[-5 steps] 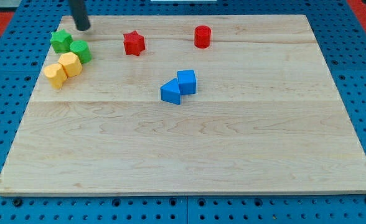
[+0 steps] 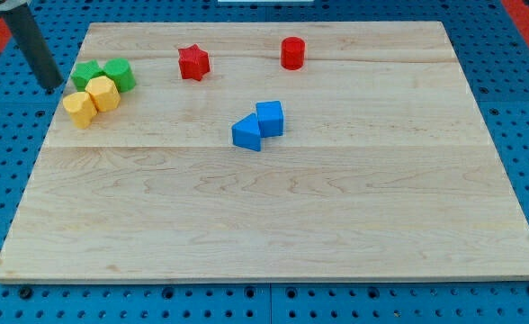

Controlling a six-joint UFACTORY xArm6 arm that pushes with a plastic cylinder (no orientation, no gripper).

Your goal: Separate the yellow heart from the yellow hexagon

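Yellow heart [image 2: 80, 109] sits near the board's [image 2: 273, 207] upper-left corner, at the view's left edge of the wood, touching the yellow hexagon [image 2: 103, 94], which lies just up and to the view's right of it; the pair is not separated. Green blocks directly above: a green star [image 2: 87, 75] touching the hexagon's upper-left side, and a green cylinder [image 2: 119, 73] touching the star on its right and meeting the hexagon's top right. All four form one tight cluster. My tip [image 2: 54, 87] is off the wood, over the blue pegboard [image 2: 13, 180] just beyond the board's left edge, level with the green star and slightly above the heart; it is near the star and heart but apart from both, a narrow strip of board edge between. The rod rises from the tip toward the view's top left and leaves the view there. The tool is a bare rod with nothing to open or close, and it touches no block. Elsewhere: red star [image 2: 193, 62] and red cylinder [image 2: 292, 52] near the top edge, well apart from each other; two blue blocks at mid-board touching each other, a blue cube [image 2: 270, 118] and a blue wedge-like block [image 2: 246, 133] at its lower left, exact shape unclear
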